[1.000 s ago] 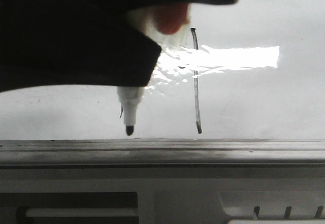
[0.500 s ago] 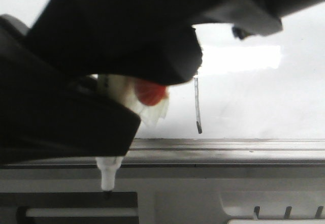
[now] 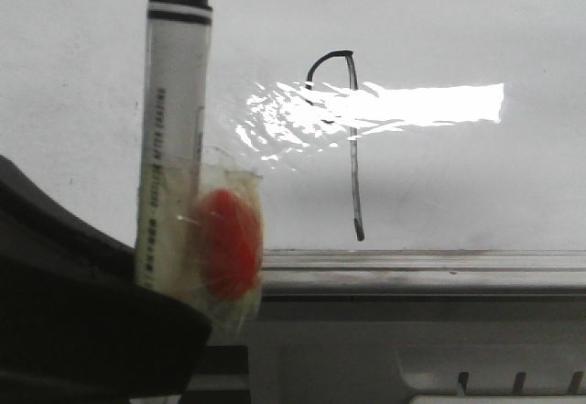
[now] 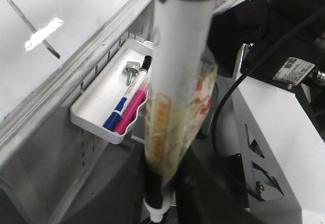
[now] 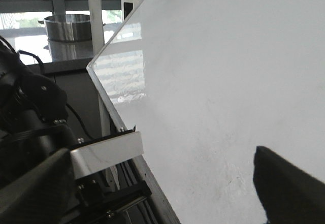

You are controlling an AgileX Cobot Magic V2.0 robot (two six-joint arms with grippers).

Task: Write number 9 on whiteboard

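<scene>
The number 9 point(image 3: 353, 147) stands in thin black line on the whiteboard point(image 3: 476, 28), with a small loop on top and a long stem that crosses a band of glare. My left gripper point(image 3: 137, 331) is the dark mass at the lower left of the front view. It is shut on a white marker point(image 3: 172, 102) wrapped in clear tape with a red patch. The marker's black rear end points up, in front of the board and left of the 9. In the left wrist view the marker point(image 4: 177, 56) runs down to the jaws. My right gripper point(image 5: 162, 186) is open beside the whiteboard point(image 5: 228, 82), holding nothing.
A grey metal rail point(image 3: 412, 271) runs along the board's lower edge. A white tray point(image 4: 89, 107) hung below the rail holds a blue pen point(image 4: 116, 113), a pink pen point(image 4: 133, 109) and a bolt. A steel pot point(image 5: 66, 28) stands behind the board's far side.
My left arm has dropped from the top of the front view to its lower left. The marker has swung off the board to stand rear end up. The 9's loop is now uncovered.
</scene>
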